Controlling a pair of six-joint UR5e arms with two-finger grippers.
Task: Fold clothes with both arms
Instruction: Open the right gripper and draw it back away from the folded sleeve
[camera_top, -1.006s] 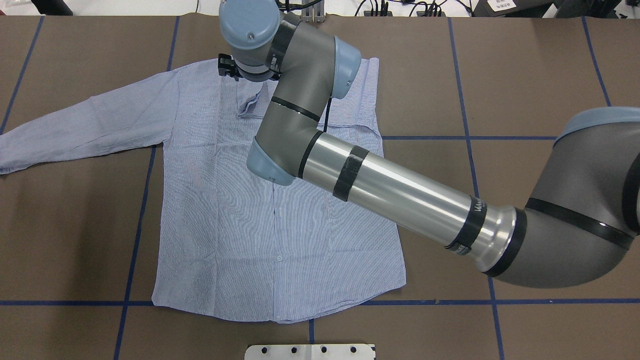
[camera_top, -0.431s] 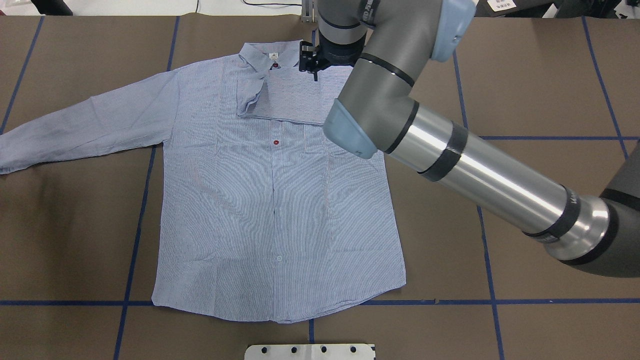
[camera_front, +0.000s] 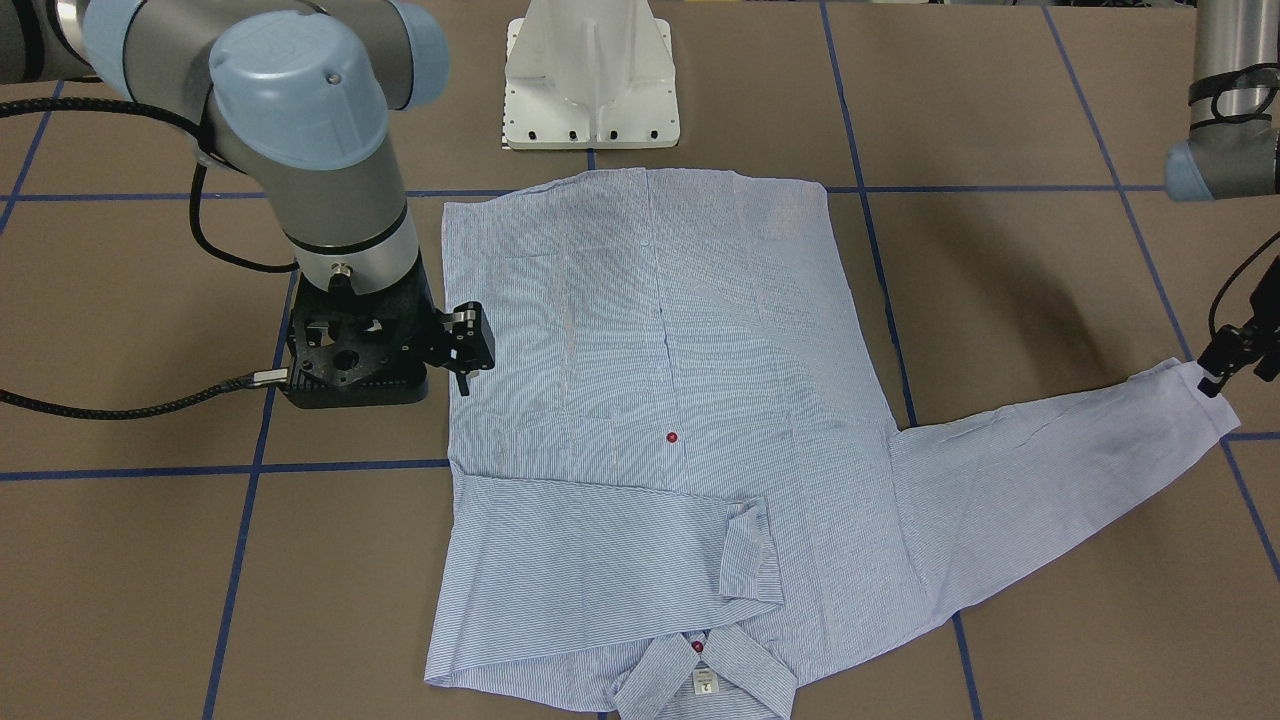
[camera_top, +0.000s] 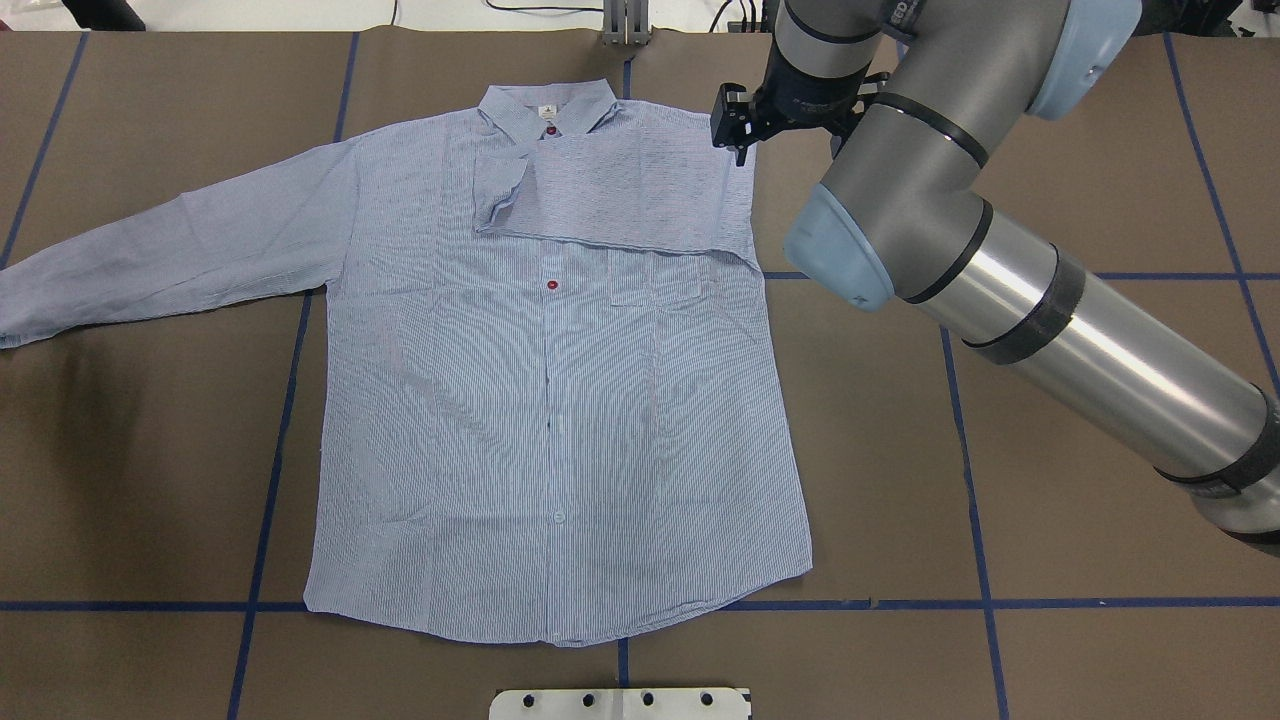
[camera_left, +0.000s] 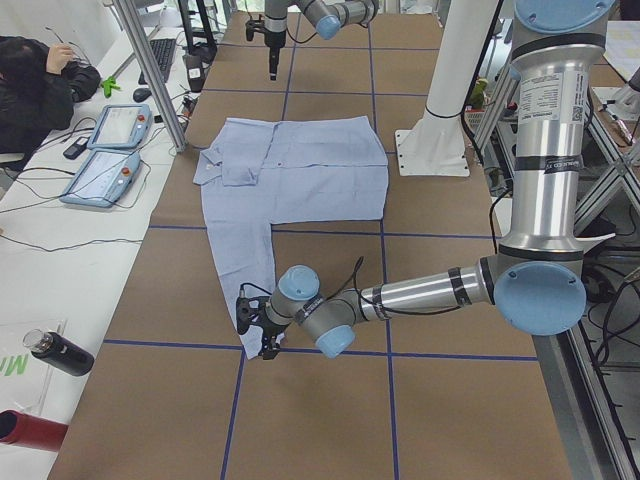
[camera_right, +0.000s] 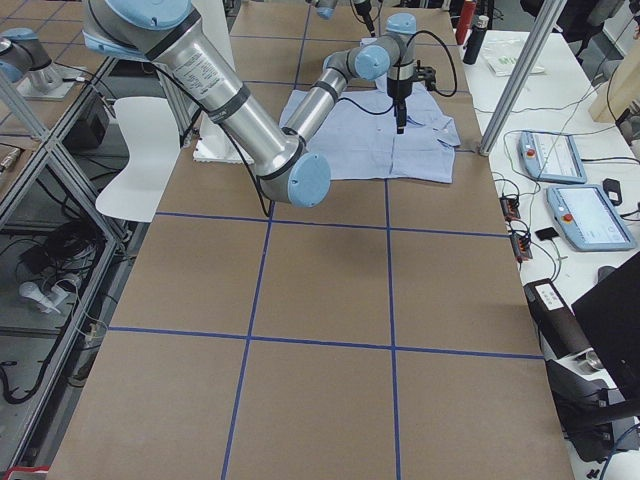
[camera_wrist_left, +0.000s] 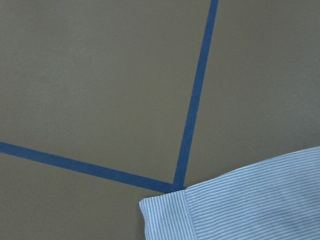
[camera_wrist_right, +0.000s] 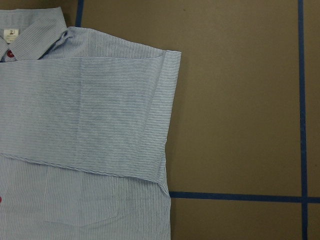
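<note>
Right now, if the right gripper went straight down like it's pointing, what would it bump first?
Probably the brown table beside the shirt; one finger of the right gripper hangs over its edge, so maybe cloth.

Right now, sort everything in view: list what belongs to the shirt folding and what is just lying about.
Job in hand:
striped shirt
left gripper
right gripper

Lying about:
control pendants
black bottle
red bottle

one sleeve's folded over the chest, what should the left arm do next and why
Probably lower the left claw onto the cuff and close on it. The outstretched sleeve lies flat on the table, the folded sleeve crosses the chest, and the left claw hangs right by the cuff's end.
</note>
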